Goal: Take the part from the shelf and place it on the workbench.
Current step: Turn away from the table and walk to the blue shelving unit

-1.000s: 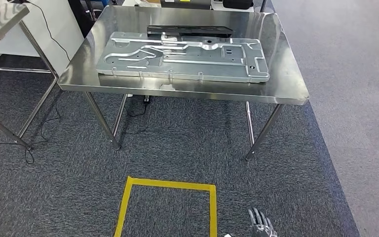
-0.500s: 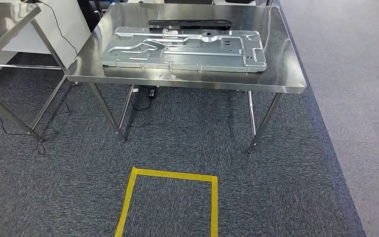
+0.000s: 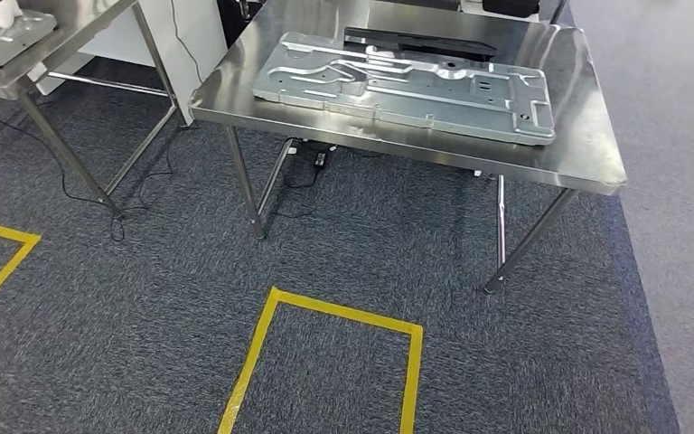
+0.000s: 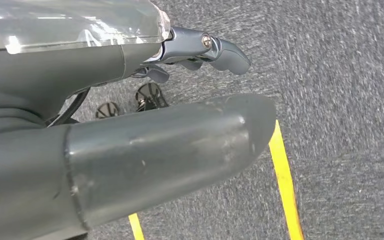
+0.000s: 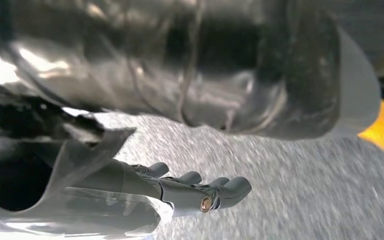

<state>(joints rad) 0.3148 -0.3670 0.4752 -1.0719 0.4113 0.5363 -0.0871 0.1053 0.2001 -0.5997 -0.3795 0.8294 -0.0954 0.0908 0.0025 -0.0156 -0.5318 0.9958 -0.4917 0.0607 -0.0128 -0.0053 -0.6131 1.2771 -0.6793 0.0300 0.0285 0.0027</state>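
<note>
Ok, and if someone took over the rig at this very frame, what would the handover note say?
Left hand: hangs over the carpet, holds nothing, fingers apart.
Right hand: also low over the carpet, holds nothing.
Things: the metal panel lies flat on the workbench, with a black part behind it.
Done: one panel sits on the bench, so a placement looks complete.
Left: if another part is due, it is not yet picked up; check the shelf.
</note>
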